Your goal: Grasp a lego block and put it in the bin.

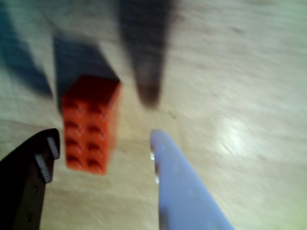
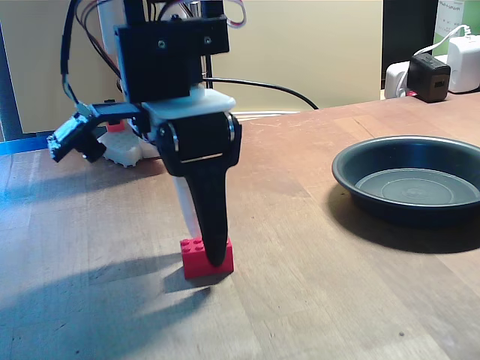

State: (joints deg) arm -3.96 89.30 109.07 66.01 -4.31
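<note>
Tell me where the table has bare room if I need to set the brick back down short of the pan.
Bare wood lies between the lego block and the bin, and along the near table edge in the fixed view. It is crowded at the back left around the white robot base, and right where the end effector straddles the block.

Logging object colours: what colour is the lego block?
Bright red; the lego block shows best in the wrist view, beneath the gripper.
</note>
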